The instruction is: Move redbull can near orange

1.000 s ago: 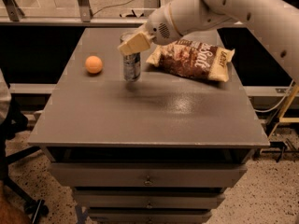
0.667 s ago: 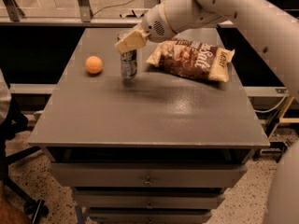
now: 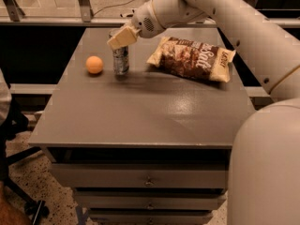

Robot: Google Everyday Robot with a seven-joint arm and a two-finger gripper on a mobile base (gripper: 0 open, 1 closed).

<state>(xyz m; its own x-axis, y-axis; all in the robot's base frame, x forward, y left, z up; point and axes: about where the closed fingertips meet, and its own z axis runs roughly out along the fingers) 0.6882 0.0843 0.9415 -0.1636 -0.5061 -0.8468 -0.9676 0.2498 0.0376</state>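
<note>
The redbull can [image 3: 121,60], slim and silver, stands upright on the grey table [image 3: 140,111] at its back left. The orange [image 3: 94,64] lies just left of the can, with a small gap between them. My gripper [image 3: 122,37] comes down from the upper right and its cream fingers [image 3: 123,36] are closed around the can's top. The can's rim is partly hidden by the fingers.
A brown-and-cream chip bag [image 3: 192,58] lies at the back right of the table. The table has drawers [image 3: 147,179] at the front. My arm [image 3: 243,27] spans the upper right. A chair base [image 3: 18,139] stands on the floor at the left.
The gripper and the redbull can have moved left together, and the gap between the can and the orange is smaller. The orange and the chip bag have not moved.
</note>
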